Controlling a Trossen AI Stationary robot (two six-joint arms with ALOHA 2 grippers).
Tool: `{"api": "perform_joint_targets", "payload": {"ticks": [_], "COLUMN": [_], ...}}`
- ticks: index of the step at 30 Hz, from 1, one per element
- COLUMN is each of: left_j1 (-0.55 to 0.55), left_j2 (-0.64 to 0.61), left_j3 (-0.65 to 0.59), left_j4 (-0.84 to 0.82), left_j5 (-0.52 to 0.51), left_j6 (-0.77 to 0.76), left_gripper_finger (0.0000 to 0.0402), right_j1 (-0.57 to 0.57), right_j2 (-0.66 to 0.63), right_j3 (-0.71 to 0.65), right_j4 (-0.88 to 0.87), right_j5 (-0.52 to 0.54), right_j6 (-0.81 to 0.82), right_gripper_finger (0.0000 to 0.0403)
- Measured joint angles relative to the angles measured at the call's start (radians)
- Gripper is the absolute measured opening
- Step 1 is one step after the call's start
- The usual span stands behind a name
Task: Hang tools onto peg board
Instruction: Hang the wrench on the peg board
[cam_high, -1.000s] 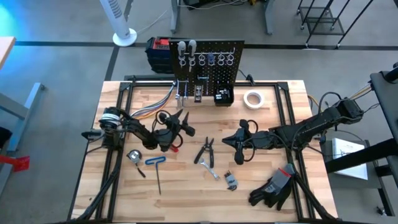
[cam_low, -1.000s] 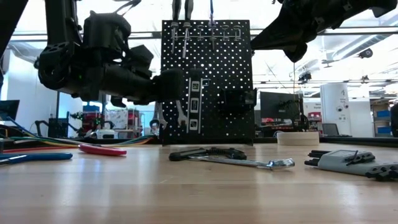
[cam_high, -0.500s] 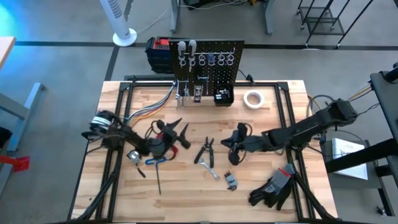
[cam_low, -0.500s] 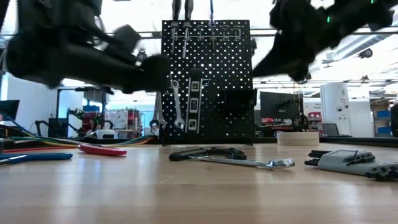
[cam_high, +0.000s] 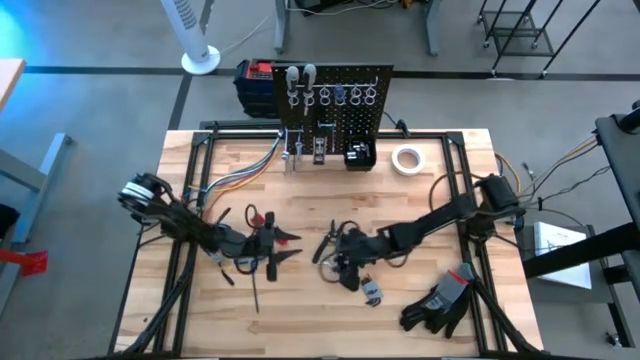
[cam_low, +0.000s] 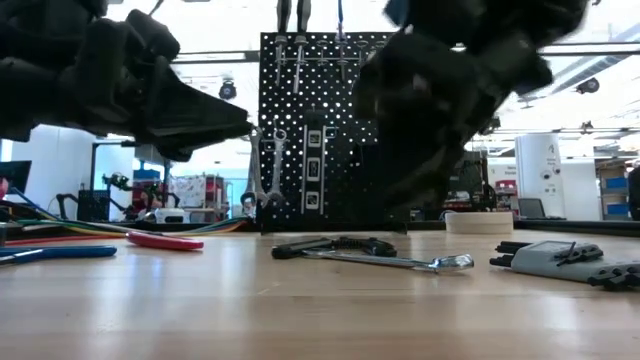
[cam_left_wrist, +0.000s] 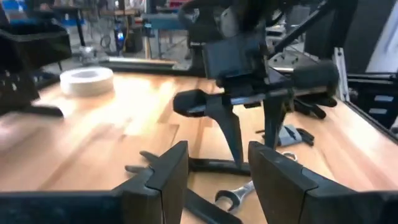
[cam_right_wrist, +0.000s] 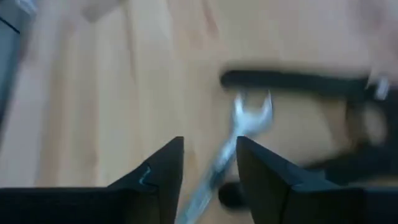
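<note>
Pickup step: right gripper (cam_right_wrist: 208, 165), fingers spread, hovers over wrench (cam_right_wrist: 233, 140) beside pliers (cam_high: 328, 243). Next: drop, pinch wrench. Left gripper (cam_high: 277, 248) also spread, near blue-handled tool (cam_high: 250, 262); peg board (cam_high: 335, 100) well apart.

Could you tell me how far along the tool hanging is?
Done: a few tools hang on the upright black perforated peg board, including silver wrenches. In hand: nothing; the open right gripper hovers over a silver open-ended wrench; the open left gripper hovers nearby. Left: that wrench, black pliers and others.
</note>
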Motion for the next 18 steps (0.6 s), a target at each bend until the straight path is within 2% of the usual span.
{"api": "perform_joint_targets", "payload": {"ticks": [3, 7, 13, 18], "left_j1": [-0.008, -0.013, -0.013, -0.01], "left_j2": [0.023, 0.078, 0.188, 0.266], "left_j3": [0.03, 0.124, 0.294, 0.392], "left_j4": [-0.041, -0.118, -0.28, -0.312], "left_j5": [0.001, 0.044, 0.06, 0.05], "left_j6": [-0.019, -0.015, -0.007, 0.032], "left_gripper_finger": [0.0157, 0.0157, 0.0157, 0.0157], "right_j1": [0.018, 0.085, 0.161, 0.21], "right_j2": [0.043, 0.067, 0.034, 0.035], "right_j3": [0.136, 0.268, 0.382, 0.428], "right_j4": [-0.292, -0.593, -0.743, -0.83], "right_j5": [-0.034, 0.024, 0.021, -0.009], "right_j6": [0.059, 0.118, 0.17, 0.228], "right_gripper_finger": [0.0154, 0.015, 0.0136, 0.0125]}}
